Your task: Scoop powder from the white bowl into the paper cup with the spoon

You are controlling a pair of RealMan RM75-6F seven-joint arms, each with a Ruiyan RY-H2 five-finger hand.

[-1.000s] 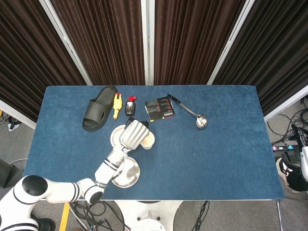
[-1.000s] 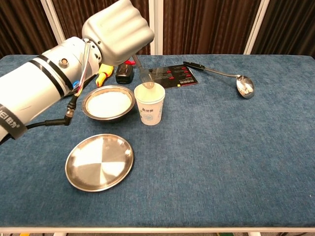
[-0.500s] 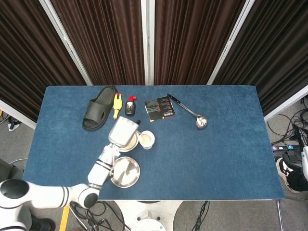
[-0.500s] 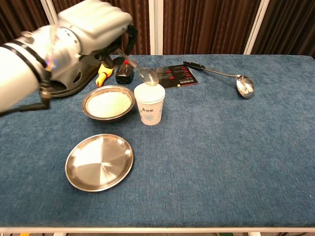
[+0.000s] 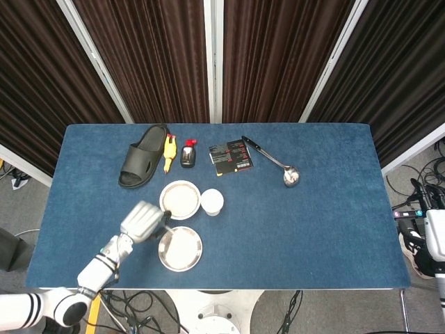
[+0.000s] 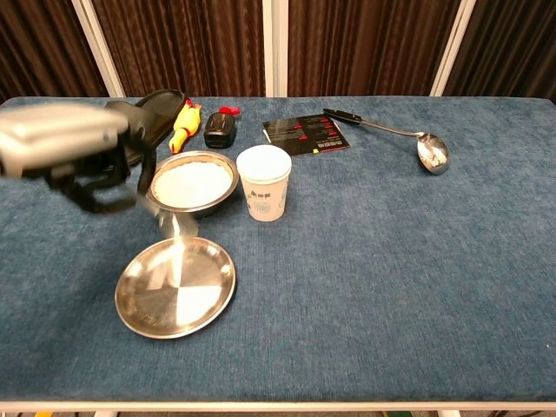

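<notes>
My left hand (image 5: 142,220) (image 6: 69,152) is at the front left of the table, left of the steel plate, blurred by motion. It holds a metal spoon (image 6: 171,224) whose bowl hangs low between the white bowl and the plate. The white bowl (image 5: 180,200) (image 6: 191,182) is filled with white powder. Just right of it the paper cup (image 5: 212,202) (image 6: 264,182) stands upright. A white piece that looks like my right hand (image 5: 434,233) shows at the right edge, off the table; how its fingers lie is unclear.
An empty steel plate (image 5: 180,248) (image 6: 176,287) lies in front of the bowl. A black-handled ladle (image 5: 288,174) (image 6: 432,149) lies at the back right. A black slipper (image 5: 142,163), yellow toy (image 6: 182,122), small black item (image 6: 219,129) and dark booklet (image 6: 304,133) line the back.
My left hand has swung with the spoon from above the paper cup to the left and toward the front, now low beside the steel plate. The cup and bowl stayed put.
</notes>
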